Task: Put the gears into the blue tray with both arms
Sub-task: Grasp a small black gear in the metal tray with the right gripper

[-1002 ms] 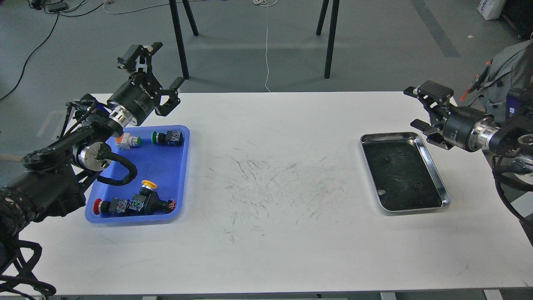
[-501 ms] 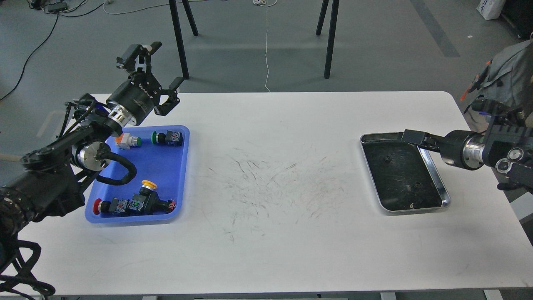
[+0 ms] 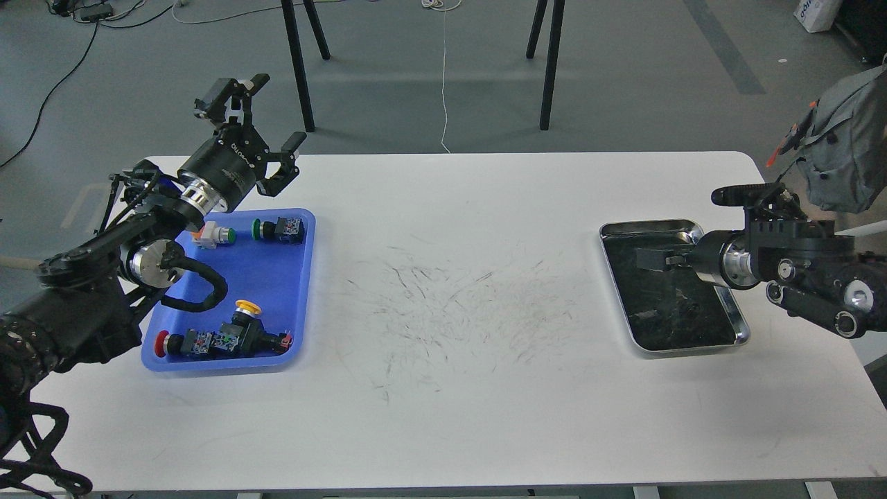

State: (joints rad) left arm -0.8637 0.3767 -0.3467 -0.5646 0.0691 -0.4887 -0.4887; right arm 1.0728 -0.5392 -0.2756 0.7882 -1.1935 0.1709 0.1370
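black left hand [image 3: 267, 114] gapes wide, holding nothing.

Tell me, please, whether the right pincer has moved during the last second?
Yes. The right pincer has swung down and leftward from beyond the far right corner of the silver tray to a spot over the tray's dark interior.

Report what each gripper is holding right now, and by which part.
The left gripper is open and holds nothing. The right gripper is over the silver tray, too dark to tell any hold.
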